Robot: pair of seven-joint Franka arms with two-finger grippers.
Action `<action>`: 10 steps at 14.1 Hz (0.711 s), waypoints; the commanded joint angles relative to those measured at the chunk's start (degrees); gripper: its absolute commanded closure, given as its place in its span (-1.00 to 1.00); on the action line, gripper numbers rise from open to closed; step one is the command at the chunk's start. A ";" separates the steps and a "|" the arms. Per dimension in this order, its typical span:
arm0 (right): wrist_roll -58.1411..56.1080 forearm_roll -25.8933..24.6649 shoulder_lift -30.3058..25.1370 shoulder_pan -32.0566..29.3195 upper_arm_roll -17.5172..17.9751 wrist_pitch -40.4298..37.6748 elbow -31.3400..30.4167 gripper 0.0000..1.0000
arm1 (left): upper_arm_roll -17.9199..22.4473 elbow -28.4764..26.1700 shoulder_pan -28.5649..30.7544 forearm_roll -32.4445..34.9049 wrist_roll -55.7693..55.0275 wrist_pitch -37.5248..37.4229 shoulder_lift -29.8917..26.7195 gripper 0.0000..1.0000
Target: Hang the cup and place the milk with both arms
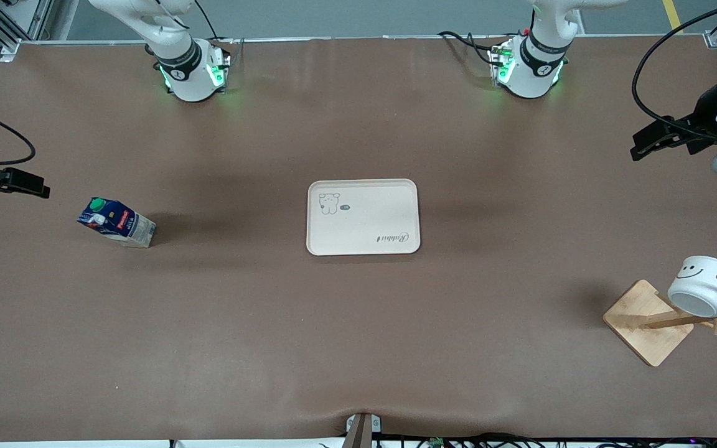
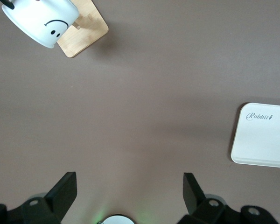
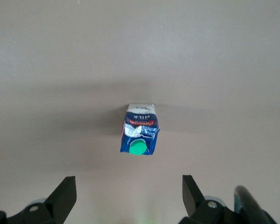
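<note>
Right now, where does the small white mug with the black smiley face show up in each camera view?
Front view: the small white mug hangs on the wooden rack, low at the left arm's end of the table.
Left wrist view: the mug is in a top corner.
Right wrist view: not in it.
Shared landmark, front and left wrist: the cream rectangular tray.

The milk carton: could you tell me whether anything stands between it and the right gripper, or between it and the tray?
Nothing visible does. The milk carton stands alone; only bare table separates it from the open right gripper above and the tray.
</note>
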 commanded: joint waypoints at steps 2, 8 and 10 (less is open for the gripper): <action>0.67 -0.46 0.40 0.74 0.47 -3.17 10.25 -1.00 | 0.15 -0.53 0.01 0.46 0.76 0.08 -0.72 -1.00; 1.54 -0.20 -5.30 2.06 1.00 -9.76 10.02 -1.00 | -0.02 -0.96 -0.08 0.81 0.85 0.08 -0.98 -1.00; 1.54 -0.28 -6.36 2.49 1.17 -10.20 7.90 -1.00 | -0.03 -1.31 -0.16 0.90 0.93 0.43 -1.24 -1.00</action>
